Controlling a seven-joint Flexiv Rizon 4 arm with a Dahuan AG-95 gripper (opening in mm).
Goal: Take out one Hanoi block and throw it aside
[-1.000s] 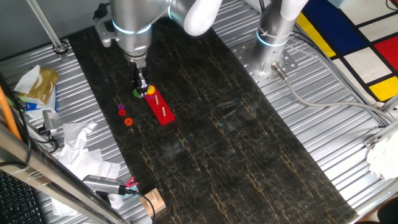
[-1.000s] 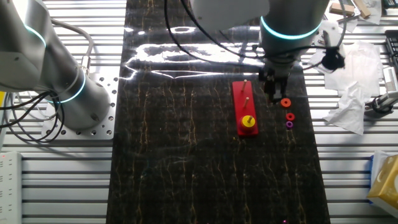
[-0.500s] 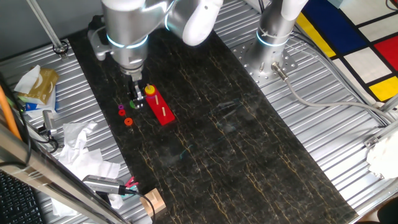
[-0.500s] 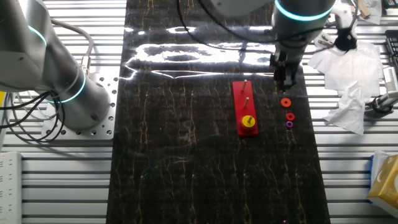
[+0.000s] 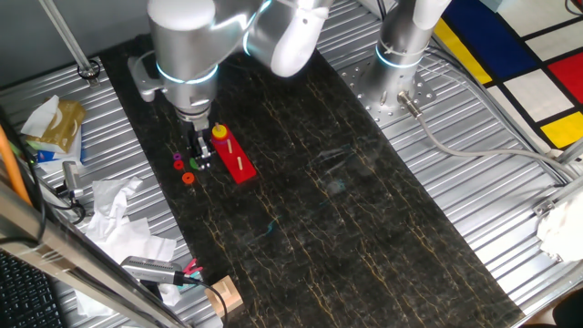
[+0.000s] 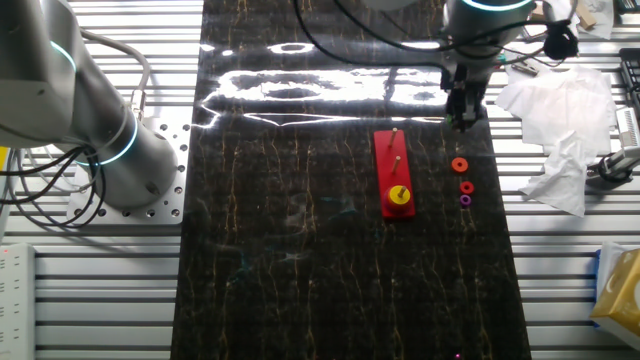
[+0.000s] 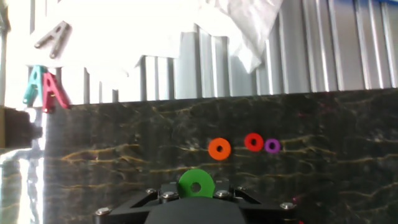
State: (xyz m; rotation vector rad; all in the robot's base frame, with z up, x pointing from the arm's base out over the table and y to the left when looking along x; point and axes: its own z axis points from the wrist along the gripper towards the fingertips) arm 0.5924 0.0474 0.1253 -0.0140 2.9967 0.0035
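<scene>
My gripper [image 7: 196,191] is shut on the Hanoi block [image 7: 196,183], a small green ring that lies flat between the fingertips in the hand view. In one fixed view the gripper [image 5: 199,157] hangs just left of the red peg base [image 5: 236,158], which carries a yellow disc [image 5: 219,133] on one peg. In the other fixed view the gripper [image 6: 462,115] is above the mat, up and right of the base [image 6: 397,170]. The green ring is just visible in the fixed views.
Loose orange [image 7: 219,149], red [image 7: 253,142] and purple [image 7: 272,145] rings lie on the black mat below the gripper. Crumpled white paper [image 7: 155,31] and clips [image 7: 43,87] lie past the mat's edge. A second robot base [image 5: 401,55] stands at the far side.
The gripper has moved away from the red base towards the mat's edge near the loose rings, carrying the green ring with it.
</scene>
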